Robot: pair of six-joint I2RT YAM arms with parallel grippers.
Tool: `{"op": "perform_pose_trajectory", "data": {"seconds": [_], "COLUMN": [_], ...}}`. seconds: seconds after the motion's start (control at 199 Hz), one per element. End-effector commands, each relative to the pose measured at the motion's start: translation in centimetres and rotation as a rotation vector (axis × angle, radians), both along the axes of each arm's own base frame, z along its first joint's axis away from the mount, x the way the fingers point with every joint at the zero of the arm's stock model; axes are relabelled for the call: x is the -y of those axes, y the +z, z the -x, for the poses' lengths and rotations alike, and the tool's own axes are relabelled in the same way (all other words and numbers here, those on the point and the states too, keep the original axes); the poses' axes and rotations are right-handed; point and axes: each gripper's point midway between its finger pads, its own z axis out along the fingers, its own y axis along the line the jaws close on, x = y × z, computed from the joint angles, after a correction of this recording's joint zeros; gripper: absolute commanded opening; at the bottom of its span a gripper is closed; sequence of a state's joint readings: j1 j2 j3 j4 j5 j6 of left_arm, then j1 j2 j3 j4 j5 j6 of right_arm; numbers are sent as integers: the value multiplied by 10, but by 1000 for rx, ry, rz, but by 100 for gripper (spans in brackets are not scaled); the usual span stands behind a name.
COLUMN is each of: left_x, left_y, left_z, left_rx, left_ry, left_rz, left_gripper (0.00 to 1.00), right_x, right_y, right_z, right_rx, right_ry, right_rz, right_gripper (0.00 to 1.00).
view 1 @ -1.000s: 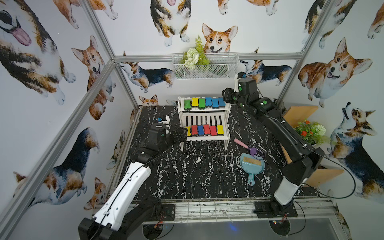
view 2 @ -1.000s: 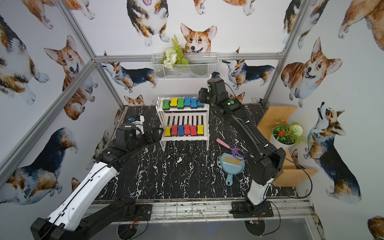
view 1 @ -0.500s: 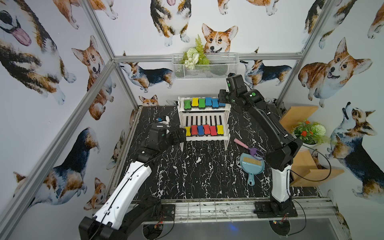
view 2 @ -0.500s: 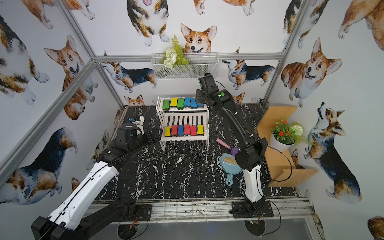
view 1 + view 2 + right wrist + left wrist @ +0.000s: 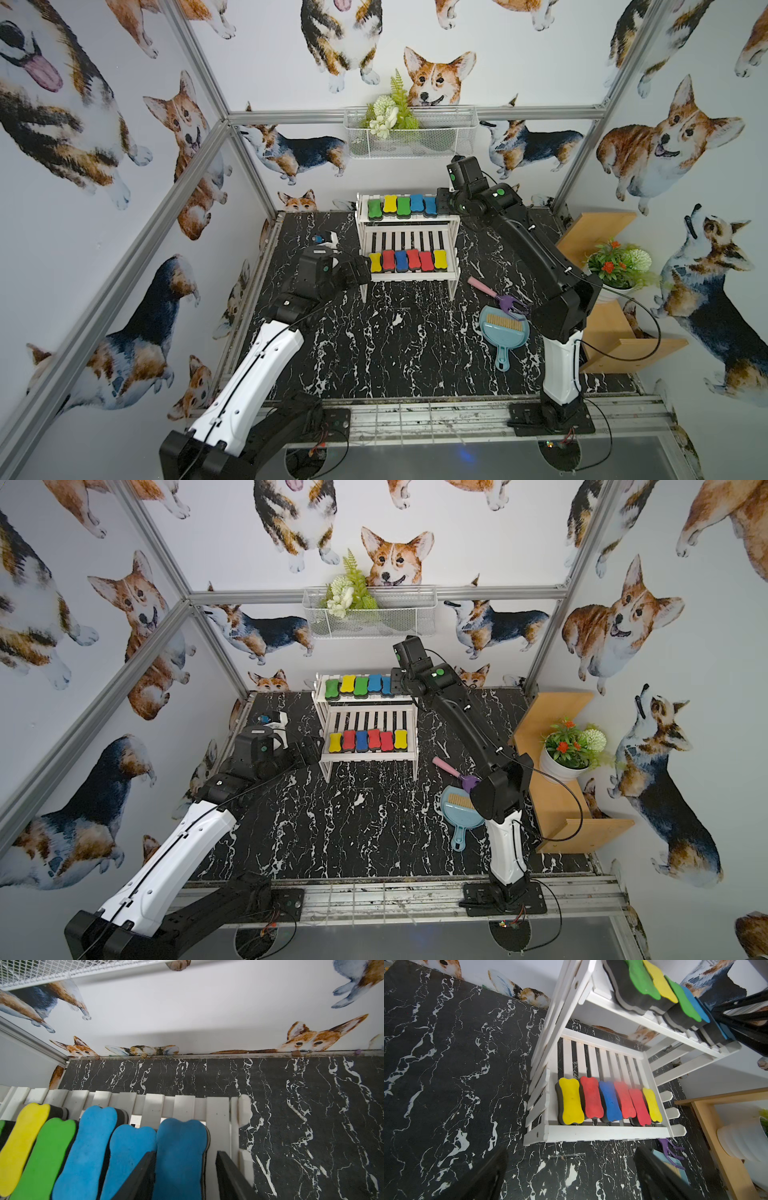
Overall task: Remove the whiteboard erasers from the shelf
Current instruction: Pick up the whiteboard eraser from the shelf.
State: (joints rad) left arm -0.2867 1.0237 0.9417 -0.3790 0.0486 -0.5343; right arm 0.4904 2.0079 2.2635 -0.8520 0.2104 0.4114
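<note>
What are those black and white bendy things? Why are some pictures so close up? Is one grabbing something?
They are two robot arms, each ending in a two-finger gripper. Two pictures look down from above; the close ones come from small cameras on the arms' wrists. On the black table stands a white shelf with bone-shaped whiteboard erasers on both steps; a light-blue dustpan lies nearby. The right gripper has a finger each side of the end blue eraser on the upper step, but seems not to squeeze it yet. The left gripper is wide open by the lower step, holding nothing.
</note>
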Motion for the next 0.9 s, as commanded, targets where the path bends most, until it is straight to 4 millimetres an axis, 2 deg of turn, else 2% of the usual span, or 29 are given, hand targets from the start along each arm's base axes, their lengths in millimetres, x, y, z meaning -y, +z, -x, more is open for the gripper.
{"op": "perform_pose_trajectory", "data": {"seconds": [0.0, 0.196, 0.432, 0.679, 0.9], "left_x": [-2, -1, -1, 2, 3], "left_y": [1, 3, 5, 6, 6], "left_z": [-1, -1, -2, -4, -5], "left_rx": [6, 6, 5, 3, 0], "left_ry": [5, 3, 3, -5, -8], "left_rz": [-9, 0, 5, 16, 20], "left_gripper": [100, 100, 100, 100, 100], "right_x": [2, 8, 6, 7, 5], "right_y": [0, -2, 3, 22, 9], "right_z": [0, 0, 1, 3, -1], "right_rx": [10, 6, 15, 73, 39], "right_ry": [-1, -29, -20, -25, -22], "right_rz": [22, 40, 25, -22, -3], "right_gripper": [52, 51, 58, 59, 59]}}
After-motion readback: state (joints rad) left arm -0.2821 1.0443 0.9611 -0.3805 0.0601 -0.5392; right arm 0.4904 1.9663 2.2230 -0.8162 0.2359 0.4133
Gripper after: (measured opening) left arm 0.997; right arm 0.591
